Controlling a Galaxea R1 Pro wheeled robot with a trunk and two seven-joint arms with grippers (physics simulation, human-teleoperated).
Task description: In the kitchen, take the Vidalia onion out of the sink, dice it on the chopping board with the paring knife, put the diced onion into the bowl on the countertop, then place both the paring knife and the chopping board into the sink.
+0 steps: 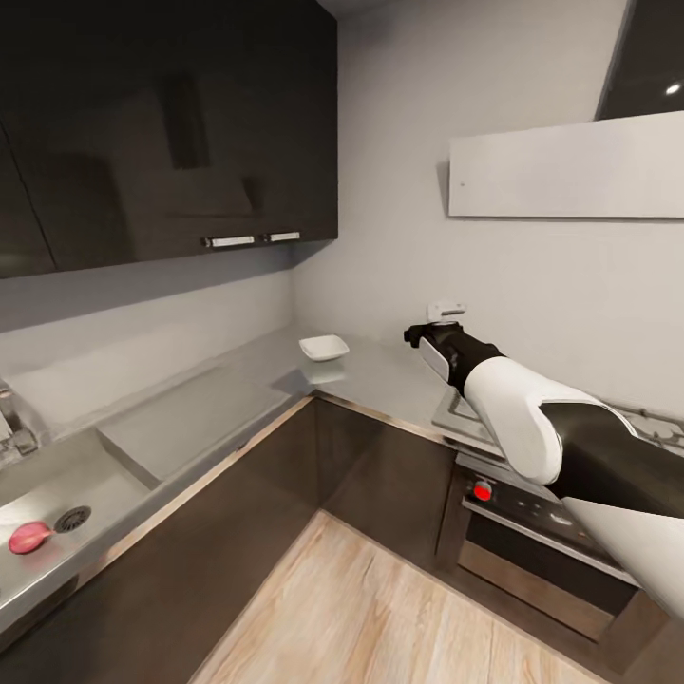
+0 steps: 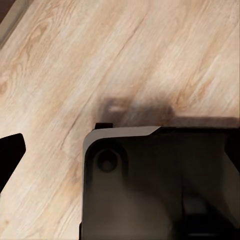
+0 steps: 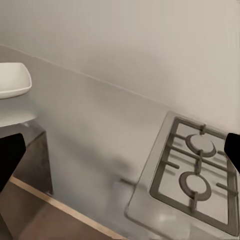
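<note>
The Vidalia onion (image 1: pixel 28 538), a small pinkish-red ball, lies in the sink (image 1: pixel 57 489) beside the round dark drain (image 1: pixel 72 519), at the far lower left. The white square bowl (image 1: pixel 324 348) (image 3: pixel 10 80) stands on the grey countertop (image 1: pixel 380 375) in the corner. My right gripper (image 1: pixel 419 334) (image 3: pixel 124 144) hovers open and empty over the countertop, between the bowl and the hob. My left gripper (image 2: pixel 125 142) hangs open above the wooden floor, holding nothing. The chopping board and the paring knife are out of view.
A gas hob (image 3: pixel 195 175) (image 1: pixel 475 418) sits right of the bowl, with an oven (image 1: pixel 532 532) and its red knob (image 1: pixel 483 491) below. Dark wall cabinets (image 1: pixel 171 133) hang over the sink side. The tap (image 1: pixel 14 427) stands at the left edge. My dark base (image 2: pixel 160 185) rests on the wooden floor (image 1: pixel 380 608).
</note>
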